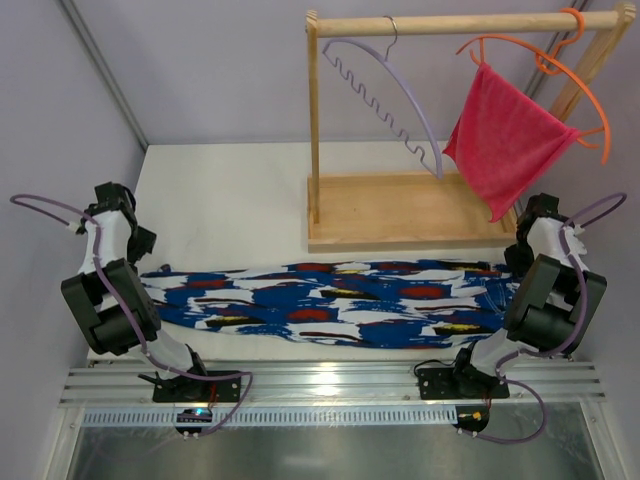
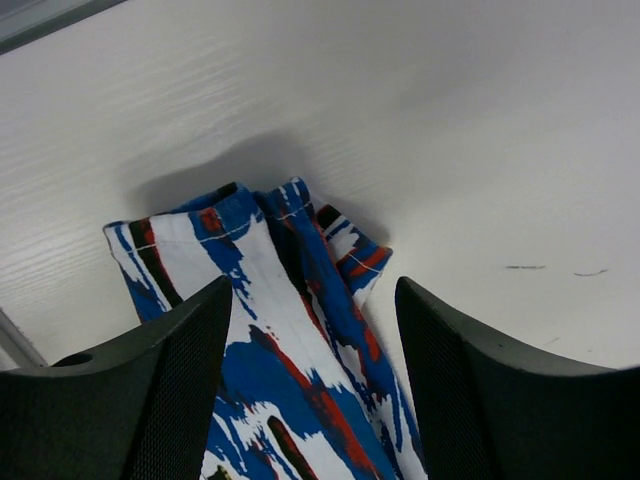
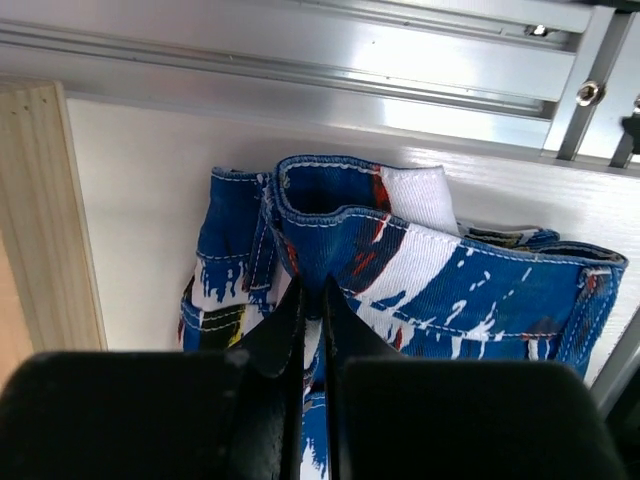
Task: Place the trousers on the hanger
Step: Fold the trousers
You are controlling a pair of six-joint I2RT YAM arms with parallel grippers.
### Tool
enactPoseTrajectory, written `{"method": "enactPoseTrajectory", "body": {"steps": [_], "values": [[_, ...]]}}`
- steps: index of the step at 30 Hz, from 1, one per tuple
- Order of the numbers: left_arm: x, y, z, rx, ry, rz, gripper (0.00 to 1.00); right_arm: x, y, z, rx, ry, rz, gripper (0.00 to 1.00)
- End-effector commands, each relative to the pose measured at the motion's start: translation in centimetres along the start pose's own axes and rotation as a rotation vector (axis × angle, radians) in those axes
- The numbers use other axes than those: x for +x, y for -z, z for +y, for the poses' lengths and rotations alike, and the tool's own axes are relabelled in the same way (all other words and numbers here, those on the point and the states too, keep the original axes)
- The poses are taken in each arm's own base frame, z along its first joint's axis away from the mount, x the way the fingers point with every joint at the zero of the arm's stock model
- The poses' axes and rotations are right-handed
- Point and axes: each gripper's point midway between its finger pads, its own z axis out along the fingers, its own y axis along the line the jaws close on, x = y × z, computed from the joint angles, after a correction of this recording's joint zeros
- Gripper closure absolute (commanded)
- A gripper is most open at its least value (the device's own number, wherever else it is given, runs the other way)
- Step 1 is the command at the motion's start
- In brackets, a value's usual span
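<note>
The blue patterned trousers (image 1: 330, 305) lie stretched left to right across the table's near part. Their leg ends show in the left wrist view (image 2: 290, 300), their waistband in the right wrist view (image 3: 420, 270). My left gripper (image 2: 312, 380) is open, its fingers on either side of the leg ends, just above them. My right gripper (image 3: 312, 300) is shut on the waistband at the trousers' right end. The lavender hanger (image 1: 395, 100) with the wavy bar hangs by its hook from the wooden rail (image 1: 450, 22) at the back.
An orange hanger (image 1: 560, 75) with a pink-red cloth (image 1: 505, 140) hangs on the same rail to the right. The rack's wooden base (image 1: 400, 215) stands just behind the trousers. An aluminium rail (image 1: 330, 385) runs along the near edge.
</note>
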Motion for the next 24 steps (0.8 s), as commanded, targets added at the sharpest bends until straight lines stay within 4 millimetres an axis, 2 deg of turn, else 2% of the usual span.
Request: {"method": "enactPoseTrajectory", "body": {"steps": [1,4,6,10,13,18,21,22,24], "values": [[-0.5,-0.6,2.0,-0.098,-0.007,-0.051,0.34,-2.9,1.3,-1.1,-0.001,-0.047,-0.126,0.96],[0.1,-1.4,3.8,-0.184,-0.022,-0.056,0.34,-3.4,1.8,-0.9,-0.015,-0.044,-0.138,0.96],[0.4,-1.8,4.0,-0.179,-0.016,-0.060,0.34,-3.5,1.8,-1.0,-0.007,-0.043,-0.145,0.96],[1.3,-2.7,2.9,-0.130,-0.037,-0.016,0.34,-3.2,1.6,-1.0,-0.014,-0.033,-0.135,0.96],[1.4,-2.6,2.3,-0.115,-0.024,0.004,0.35,-2.9,1.5,-0.8,-0.026,-0.023,-0.125,0.96],[1.5,-3.3,2.8,-0.151,-0.016,0.006,0.39,-2.7,1.5,-0.7,-0.044,-0.015,-0.118,0.96],[1.8,-4.1,3.2,-0.188,-0.040,0.014,0.53,-2.8,1.7,-0.6,-0.050,-0.013,-0.126,0.96],[1.8,-4.2,3.2,-0.188,-0.038,0.014,0.67,-2.9,1.8,-0.7,-0.053,-0.014,-0.127,0.96],[2.1,-4.2,3.0,-0.175,-0.037,0.025,0.82,-2.9,1.8,-0.6,-0.056,-0.012,-0.128,0.96]]}}
